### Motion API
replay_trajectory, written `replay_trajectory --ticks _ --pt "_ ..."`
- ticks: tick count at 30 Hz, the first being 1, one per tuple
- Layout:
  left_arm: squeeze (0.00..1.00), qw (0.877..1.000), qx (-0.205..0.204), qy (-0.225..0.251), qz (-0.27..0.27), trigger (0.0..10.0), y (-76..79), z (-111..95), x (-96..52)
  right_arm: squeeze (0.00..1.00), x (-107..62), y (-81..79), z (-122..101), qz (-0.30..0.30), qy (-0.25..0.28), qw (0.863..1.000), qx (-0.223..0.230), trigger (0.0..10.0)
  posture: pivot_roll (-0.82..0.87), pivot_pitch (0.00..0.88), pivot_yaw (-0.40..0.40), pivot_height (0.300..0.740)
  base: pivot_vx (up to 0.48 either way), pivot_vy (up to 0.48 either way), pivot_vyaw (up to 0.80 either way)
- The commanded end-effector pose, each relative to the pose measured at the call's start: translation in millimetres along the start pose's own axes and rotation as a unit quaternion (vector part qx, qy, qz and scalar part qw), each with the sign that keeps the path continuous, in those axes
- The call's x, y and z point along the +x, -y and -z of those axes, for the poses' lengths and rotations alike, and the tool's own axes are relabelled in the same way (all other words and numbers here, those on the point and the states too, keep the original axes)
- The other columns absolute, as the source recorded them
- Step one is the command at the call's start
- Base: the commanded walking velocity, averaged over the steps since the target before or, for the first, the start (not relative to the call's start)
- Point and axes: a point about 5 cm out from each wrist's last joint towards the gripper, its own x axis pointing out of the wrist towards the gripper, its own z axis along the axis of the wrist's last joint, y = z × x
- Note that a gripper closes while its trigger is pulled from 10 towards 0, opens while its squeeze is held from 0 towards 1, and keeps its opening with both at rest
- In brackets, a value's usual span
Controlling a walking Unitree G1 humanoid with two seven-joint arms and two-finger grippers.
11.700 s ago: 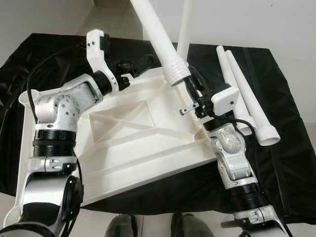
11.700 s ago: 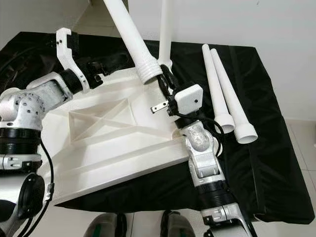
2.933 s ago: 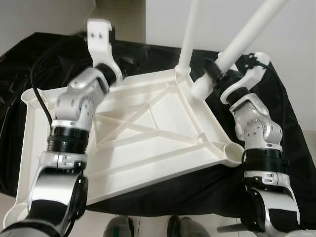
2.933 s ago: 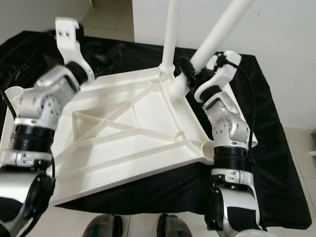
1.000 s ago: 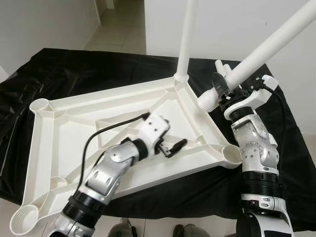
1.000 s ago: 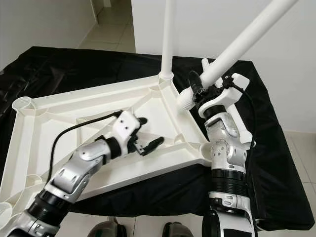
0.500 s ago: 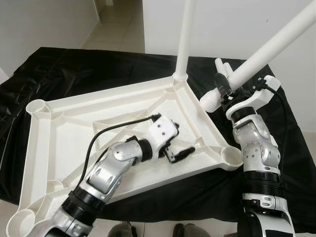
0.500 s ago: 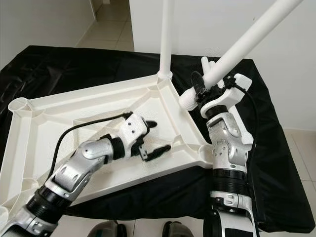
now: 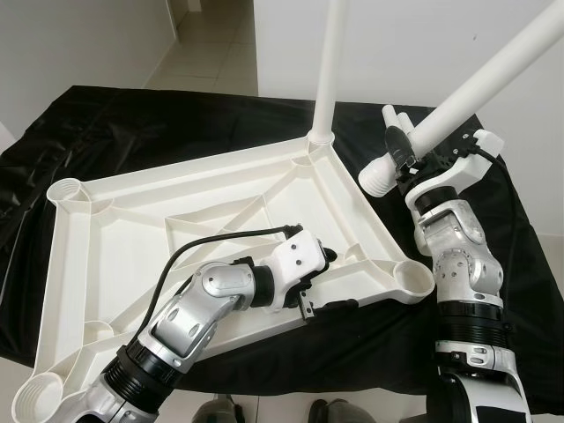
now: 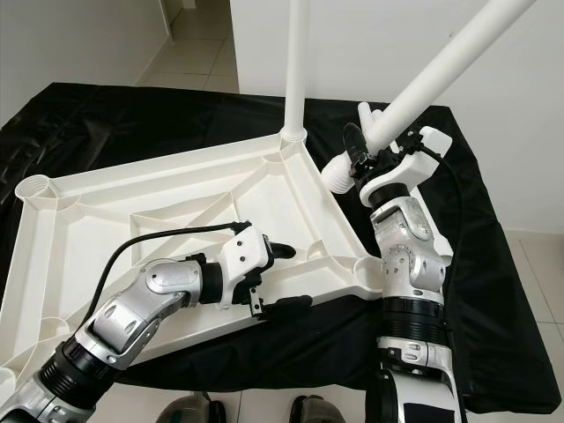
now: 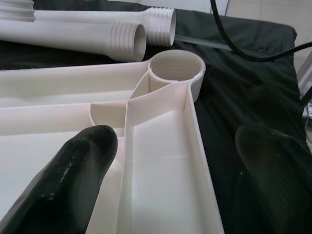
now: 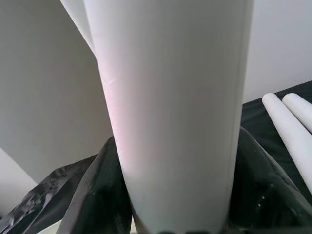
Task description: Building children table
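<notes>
The right gripper (image 9: 404,159) clamps a stiff, light-looking plastic table leg (image 9: 476,84) just above its threaded end, while the left gripper (image 9: 328,284), fingers spread wide, straddles the rigid upturned tabletop's (image 9: 132,229) rim beside an empty corner socket (image 9: 412,278), a sensible hold.

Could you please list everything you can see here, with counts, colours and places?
White plastic tabletop, ribbed underside up: 1, white, lying on the cloth.
Upright white plastic leg: 1, white, standing in the tabletop's far corner socket.
Held white plastic leg with threaded end: 1, white, tilted, above the tabletop's right edge.
Spare white legs: 2, white, lying on the cloth behind the right arm.
Black cloth: 1, black, covering the work surface.
Empty threaded corner sockets: 3, white, at the right, left and near-left corners.
Left gripper: open, straddling the tabletop's near edge.
Right gripper: shut on the held leg.
</notes>
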Motion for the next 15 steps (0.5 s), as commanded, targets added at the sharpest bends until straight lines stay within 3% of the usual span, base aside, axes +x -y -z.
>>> replay_trajectory --ticks 1,5,15 --pt "0.0 1.0 -0.002 -0.002 0.031 10.0 6.7 -2 -0.5 0.0 2.6 -1.3 -2 -0.002 0.007 1.0 -0.003 10.0 0.04 0.061 0.018 0.74 0.0 0.0 0.0" --pt "0.0 0.997 0.008 -0.02 0.068 10.0 19.3 4 -0.5 0.0 3.8 -1.2 -3 -0.004 0.007 1.0 -0.007 10.0 0.03 0.05 0.015 0.74 0.0 0.0 0.0" --pt "0.0 0.996 0.009 -0.016 0.086 10.0 22.4 2 1.8 0.0 8.8 -3.9 -2 -0.017 0.003 1.0 -0.01 10.0 0.03 0.05 0.015 0.74 0.0 0.0 0.0"
